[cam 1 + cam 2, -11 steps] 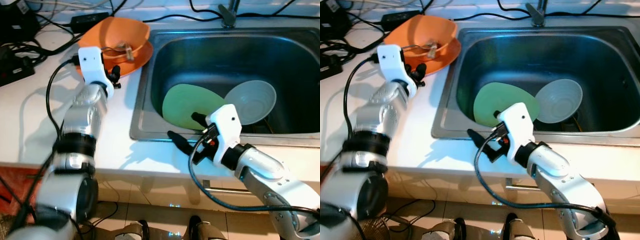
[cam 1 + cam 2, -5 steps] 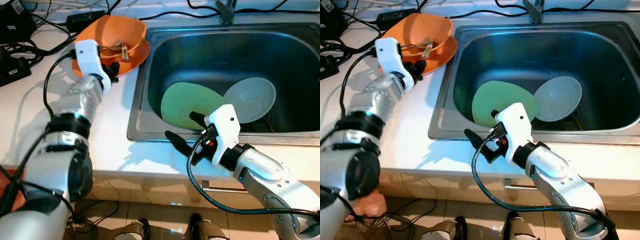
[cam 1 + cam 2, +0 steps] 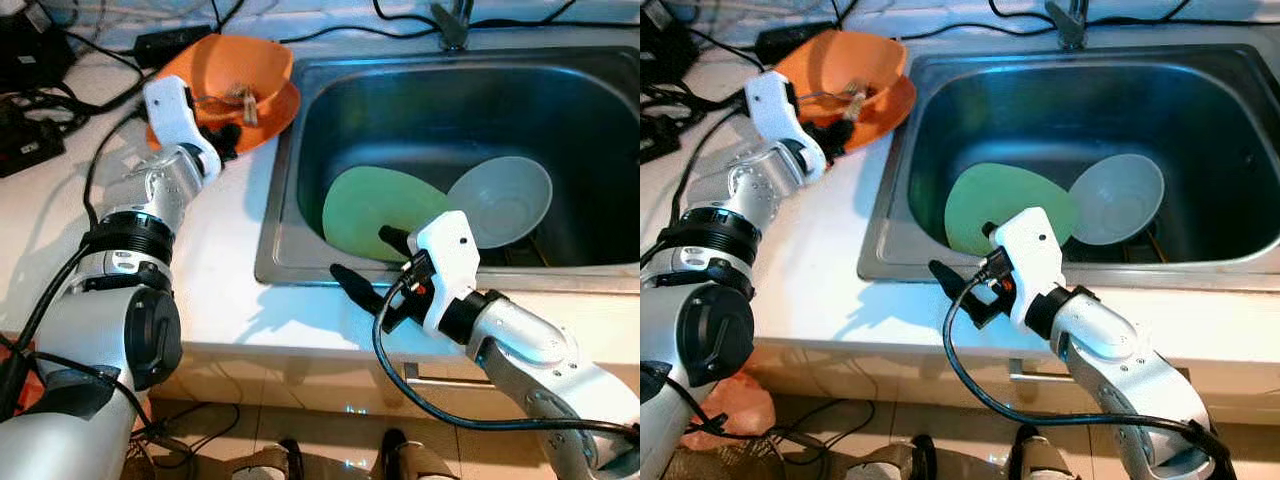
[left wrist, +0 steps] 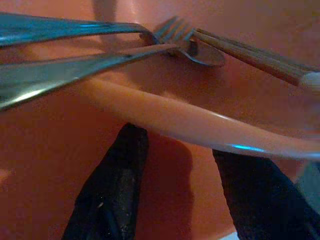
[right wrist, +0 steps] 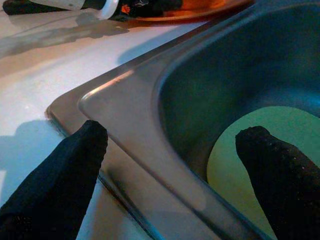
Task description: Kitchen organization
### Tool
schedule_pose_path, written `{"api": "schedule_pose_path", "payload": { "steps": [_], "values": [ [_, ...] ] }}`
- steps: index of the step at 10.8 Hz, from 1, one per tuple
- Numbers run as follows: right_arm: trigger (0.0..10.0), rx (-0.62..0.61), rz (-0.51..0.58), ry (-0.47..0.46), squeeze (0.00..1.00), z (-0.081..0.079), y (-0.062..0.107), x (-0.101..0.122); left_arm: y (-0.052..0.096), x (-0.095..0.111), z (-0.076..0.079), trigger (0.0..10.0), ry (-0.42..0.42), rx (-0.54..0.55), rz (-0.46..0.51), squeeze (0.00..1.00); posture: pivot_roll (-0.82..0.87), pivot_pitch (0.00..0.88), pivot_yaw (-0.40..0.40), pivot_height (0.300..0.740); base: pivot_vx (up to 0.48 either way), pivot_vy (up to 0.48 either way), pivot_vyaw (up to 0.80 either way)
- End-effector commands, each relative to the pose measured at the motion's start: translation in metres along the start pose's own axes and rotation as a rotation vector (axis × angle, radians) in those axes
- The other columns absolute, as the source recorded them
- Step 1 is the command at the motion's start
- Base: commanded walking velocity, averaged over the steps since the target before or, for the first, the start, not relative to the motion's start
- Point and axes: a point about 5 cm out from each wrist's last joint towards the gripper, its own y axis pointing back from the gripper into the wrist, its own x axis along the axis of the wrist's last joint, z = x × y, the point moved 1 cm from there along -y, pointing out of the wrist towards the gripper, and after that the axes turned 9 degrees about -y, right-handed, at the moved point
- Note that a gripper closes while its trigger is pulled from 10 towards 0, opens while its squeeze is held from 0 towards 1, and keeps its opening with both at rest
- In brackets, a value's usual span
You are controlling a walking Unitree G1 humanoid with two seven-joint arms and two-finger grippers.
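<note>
— So, what's the count?

— Two pincers. One orange bowl (image 3: 232,70) sitting on one orange plate (image 3: 270,115), both on the white bench (image 3: 215,270). In the sink (image 3: 300,150) lie one green plate (image 3: 375,205) and one pale grey bowl (image 3: 505,200). Inside the orange bowl, the left wrist view shows a fork (image 4: 100,31), a spoon (image 4: 115,57) and a wooden-handled piece (image 4: 250,57).

— Where's the left pincer (image 3: 228,140)?

— At the near edge of the orange pair, fingers parted. In the wrist view its two fingers (image 4: 112,192) lie under the bowl's rim, over the orange plate, gripping nothing that I can see.

— And the right pincer (image 3: 365,262)?

— Spread wide across the sink's near left corner rim. One finger (image 5: 60,175) hangs over the bench side, the other over the basin, with the green plate just beyond and below it. It holds nothing.

— Room to move?

— Open bench lies between the two pincers, along the sink's left rim. The basin past the green plate is bare steel up to the tap (image 3: 455,25) at the back.

— Anything in the way?

— Black cables (image 3: 60,60) and a power brick (image 3: 175,38) lie beyond the left pincer, behind and beside the orange bowl. The grey bowl touches the green plate's right side, well apart from the right pincer.
</note>
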Motion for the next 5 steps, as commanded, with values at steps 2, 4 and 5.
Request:
{"api": "schedule_pose_path", "payload": {
  "steps": [2, 4, 5],
  "values": [
    [10.0, -0.039, -0.138, -0.059, 0.0, 0.006, -0.0035, -0.0305, -0.001, -0.0397, 0.0047, 10.0, 0.02, -0.037, -0.178, 0.0, 0.03, 0.247, 0.137, 0.74, 0.0, 0.0, 0.0],
    [10.0, -0.041, -0.134, -0.056, 0.0, 0.0067, -0.0055, -0.0306, 0.0027, -0.0428, 0.0055, 10.0, 0.012, -0.077, -0.223, 0.0, 0.04, 0.24, 0.141, 0.74, 0.0, 0.0, 0.0],
    [10.0, -0.04, -0.133, -0.053, 0.0, 0.007, -0.0066, -0.0307, 0.0051, -0.0442, 0.0017, 10.0, 0.003, -0.076, -0.239, 0.0, 0.04, 0.238, 0.142, 0.74, 0.0, 0.0, 0.0]
  ]
}}
